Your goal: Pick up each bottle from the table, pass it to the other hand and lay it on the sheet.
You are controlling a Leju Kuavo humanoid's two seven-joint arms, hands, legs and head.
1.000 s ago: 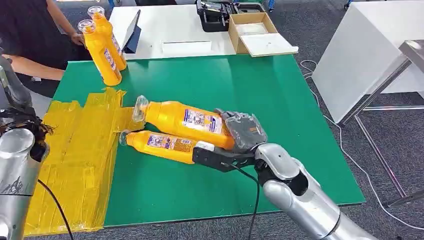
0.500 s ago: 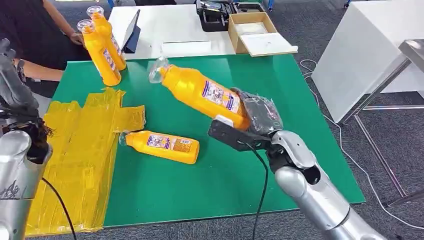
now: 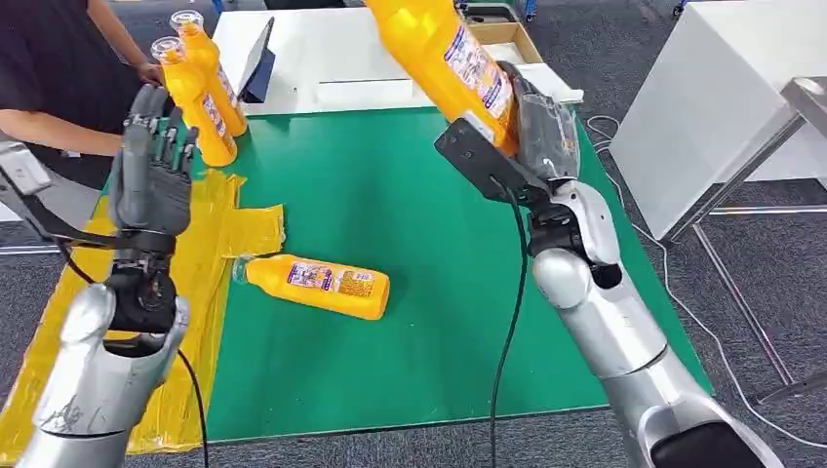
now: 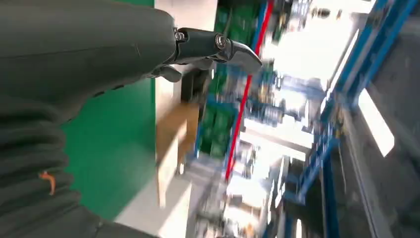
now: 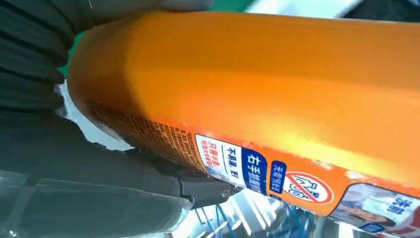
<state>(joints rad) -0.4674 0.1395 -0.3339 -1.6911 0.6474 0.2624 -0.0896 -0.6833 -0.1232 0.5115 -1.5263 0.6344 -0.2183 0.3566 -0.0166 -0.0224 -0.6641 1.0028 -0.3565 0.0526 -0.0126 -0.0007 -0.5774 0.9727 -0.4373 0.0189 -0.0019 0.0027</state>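
Held bottle [image 5: 277,99] label reads "右手抓取".

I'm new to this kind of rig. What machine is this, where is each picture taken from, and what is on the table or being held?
This is a two-armed humanoid robot. The wide picture is from its head, looking down; the other two are from cameras at its wrists. Its right hand holds a raised orange plastic bottle, seen close up in the right wrist view. Its left hand is raised, holding nothing. On the green table lies another orange bottle beside a yellow sheet; two more bottles stand at the far corner, near a person.
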